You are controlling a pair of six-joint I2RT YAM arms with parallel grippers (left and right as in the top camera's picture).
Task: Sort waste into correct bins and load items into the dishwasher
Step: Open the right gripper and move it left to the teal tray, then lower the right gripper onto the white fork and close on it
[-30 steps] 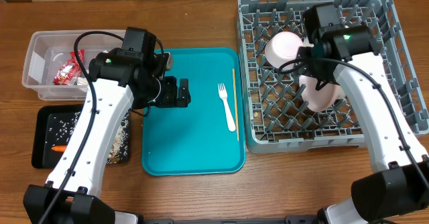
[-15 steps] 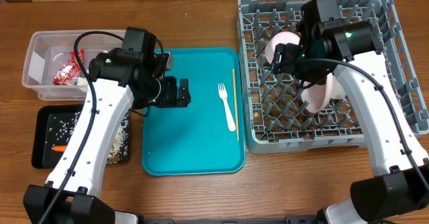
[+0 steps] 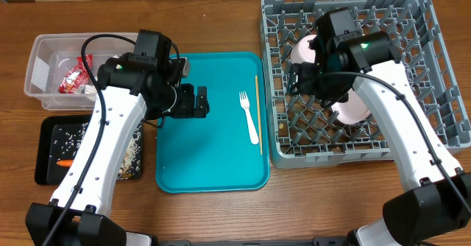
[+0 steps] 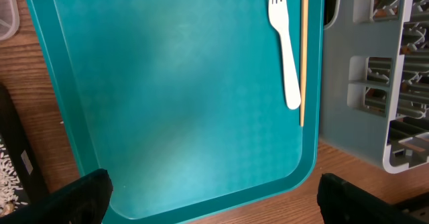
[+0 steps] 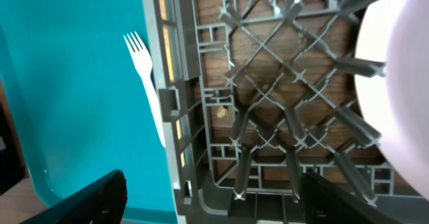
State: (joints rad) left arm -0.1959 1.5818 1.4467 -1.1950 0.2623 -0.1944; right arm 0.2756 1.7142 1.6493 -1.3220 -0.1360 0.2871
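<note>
The white fork [image 3: 250,118] and the thin wooden stick [image 3: 258,113] lie side by side at the right of the teal tray [image 3: 213,154]. My left gripper [image 3: 197,101] hangs open over the tray's left part; in its wrist view the fork [image 4: 284,49] and stick [image 4: 303,49] lie ahead of the empty fingers [image 4: 80,197]. My right gripper [image 3: 303,76] is open and empty over the left side of the grey dish rack [image 3: 441,128]. White and pink dishes sit in the rack. The right wrist view shows the fork [image 5: 147,83] beyond the rack wall [image 5: 167,117].
A clear tub [image 3: 44,51] at the far left holds a red wrapper [image 3: 73,79]. Below it a black tray [image 3: 55,139] holds rice scraps and a small carrot [image 3: 65,162]. Bare wood table runs along the front edge.
My right arm has swung left across the rack, away from the lower pink dish, toward the rack's left wall. The left arm has not moved.
</note>
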